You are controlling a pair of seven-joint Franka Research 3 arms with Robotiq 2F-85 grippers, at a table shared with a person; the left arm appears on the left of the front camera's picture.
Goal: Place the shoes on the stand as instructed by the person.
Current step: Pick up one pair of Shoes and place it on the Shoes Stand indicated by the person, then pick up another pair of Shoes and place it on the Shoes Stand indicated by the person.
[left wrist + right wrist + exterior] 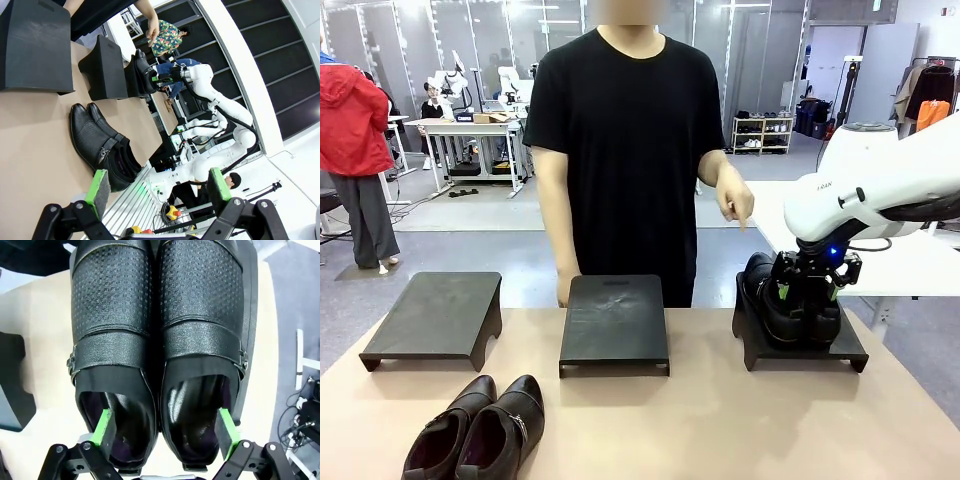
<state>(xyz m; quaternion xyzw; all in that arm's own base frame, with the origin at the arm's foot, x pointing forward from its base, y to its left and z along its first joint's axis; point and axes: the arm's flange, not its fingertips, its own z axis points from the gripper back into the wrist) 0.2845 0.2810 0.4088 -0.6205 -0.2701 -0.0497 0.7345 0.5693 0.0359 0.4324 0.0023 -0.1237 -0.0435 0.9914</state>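
**A:** We start at the right gripper point(165, 422). State?

**B:** Jaws wide apart, clamped on nothing. One green pad point(104, 427) dips at each heel opening of the pair on the stand point(160, 315). The two shoes lie straight under it, with their touching inner walls between the fingers.

**A:** Look of that pair?

**B:** Black leather with a fine embossed grid over the front. A broad smooth strap crosses each instep, with a small buckle at the outer side, and the lining is dark. We note them side by side and touching, toes toward the far side.

**A:** Where?

**B:** On the right stand point(850, 352), rightmost of three black stands in a row on the table point(720, 420). To its left we log the middle stand point(614, 320), then the left stand point(435, 315).

**A:** Left gripper point(157, 186)?

**B:** Fingers apart, nothing between them, held above the near side of the table. The pair on the table point(100, 145) lies just beyond its pads, near left, in front of the left and middle stands. It is glossy black with a silver buckle on the strap.

**A:** Farther out?

**B:** The person point(630, 140) stands at the far side behind the middle stand. One hand point(735, 205) is out to the right, finger pointing down.
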